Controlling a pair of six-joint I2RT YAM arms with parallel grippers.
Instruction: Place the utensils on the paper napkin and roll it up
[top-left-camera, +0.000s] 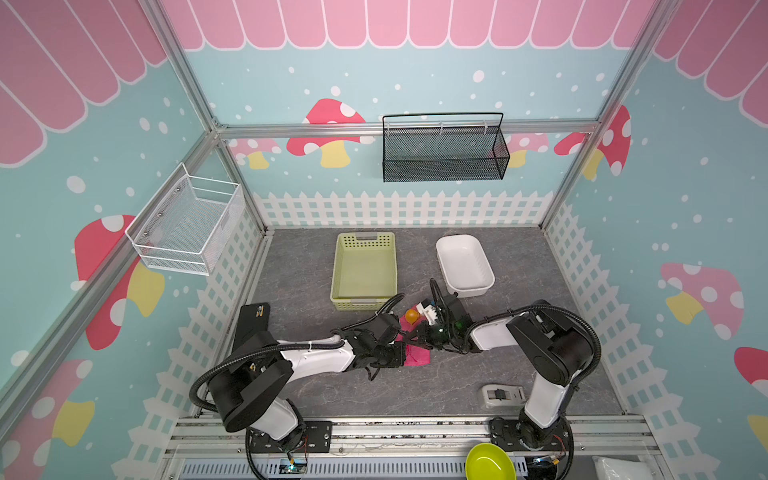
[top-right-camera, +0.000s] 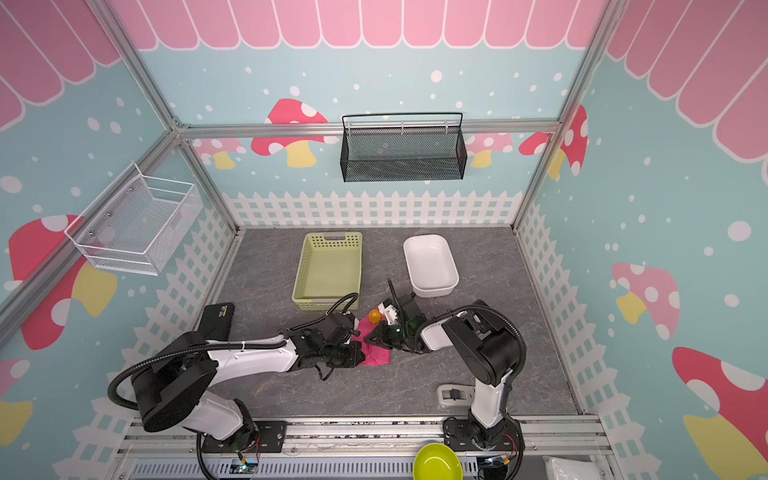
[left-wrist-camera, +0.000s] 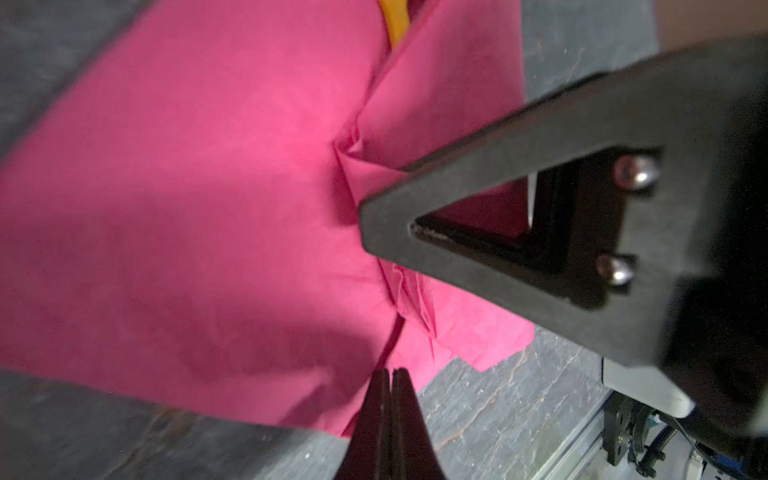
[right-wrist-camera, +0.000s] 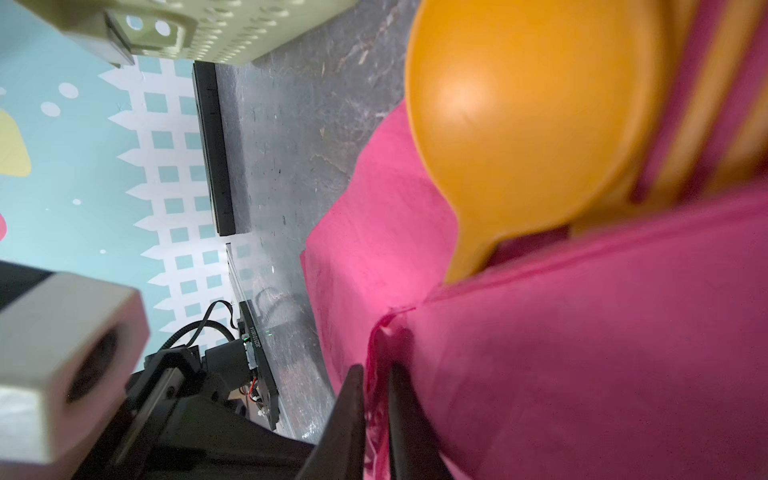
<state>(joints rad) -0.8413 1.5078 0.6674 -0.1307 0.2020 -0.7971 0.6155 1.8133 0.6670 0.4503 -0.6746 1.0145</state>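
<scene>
Your napkin (top-left-camera: 417, 356) lies on the table (top-left-camera: 478, 374) just in front of the basket (top-left-camera: 364, 270), between your left gripper (left-wrist-camera: 390, 384) and right gripper (right-wrist-camera: 376, 399). It is not a flat sheet. In the right wrist view a flap is folded over the handles, and the spoon (right-wrist-camera: 519, 104) bowl and strips of the other utensils (right-wrist-camera: 706, 95) show bare beyond it. Placing looks finished, so you are in the rolling step. I judge it partway, since loose paper spreads out beside the bundle.

The bundle's long axis runs from the near side toward the far wall. The spoon bowl is the far end, pointing at the basket's near corner in both top views.

Your left gripper is pressed fully closed at a crease near the napkin's edge, and you cannot tell whether paper is caught in it. Your right gripper is narrow, with a bunched ridge of napkin between its fingers.

The next move calls for turning the paper across that axis, with both ends travelling evenly. Keep the pinches light: thin paper will likely tear if dragged, and the slim handles could slide out of the open end.
</scene>
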